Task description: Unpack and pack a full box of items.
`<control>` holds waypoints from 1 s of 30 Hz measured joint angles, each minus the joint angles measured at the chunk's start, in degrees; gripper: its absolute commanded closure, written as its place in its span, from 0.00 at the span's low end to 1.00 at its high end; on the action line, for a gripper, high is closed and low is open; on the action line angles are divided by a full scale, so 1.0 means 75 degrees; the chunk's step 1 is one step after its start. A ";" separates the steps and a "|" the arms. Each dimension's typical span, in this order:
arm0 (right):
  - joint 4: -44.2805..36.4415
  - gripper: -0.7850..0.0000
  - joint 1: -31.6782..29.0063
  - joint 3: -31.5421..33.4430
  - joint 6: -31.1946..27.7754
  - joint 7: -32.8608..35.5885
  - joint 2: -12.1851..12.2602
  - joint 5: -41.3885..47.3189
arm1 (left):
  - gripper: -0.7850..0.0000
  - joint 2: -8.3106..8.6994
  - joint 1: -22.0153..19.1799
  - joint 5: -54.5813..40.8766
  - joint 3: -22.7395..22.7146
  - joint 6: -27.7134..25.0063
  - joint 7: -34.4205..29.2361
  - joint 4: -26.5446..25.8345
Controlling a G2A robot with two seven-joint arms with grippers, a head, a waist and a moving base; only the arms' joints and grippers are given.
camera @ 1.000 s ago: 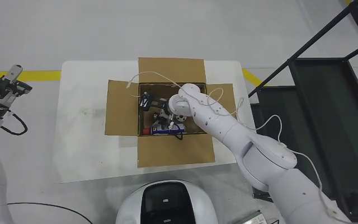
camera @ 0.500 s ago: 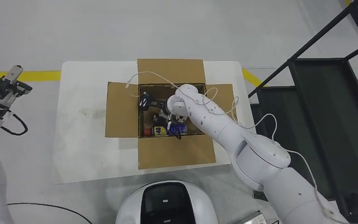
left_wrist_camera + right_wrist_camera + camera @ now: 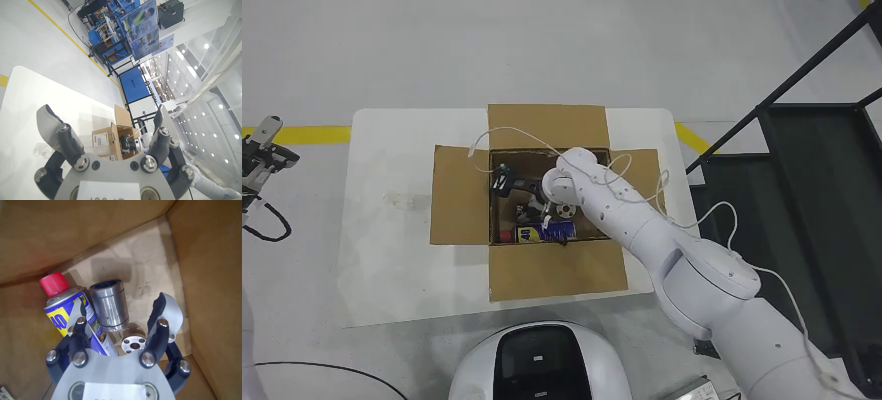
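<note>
The right gripper (image 3: 120, 306) is hanging released inside the box (image 3: 132, 222), fingers spread. Just beyond its fingertips a smooth steel cylinder (image 3: 108, 305) is lying, its long axis running away from the claw, alongside a glossy red-capped spray can (image 3: 62, 300). The left gripper (image 3: 104, 113), also released, is hanging well apart from the box, so the right is nearer.
</note>
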 measured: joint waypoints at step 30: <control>0.0197 1.00 0.0181 0.0985 -0.0528 -0.0772 0.0422 0.0153 | 0.00 0.0000 0.0000 0.0000 0.0000 0.0000 0.0000 0.0000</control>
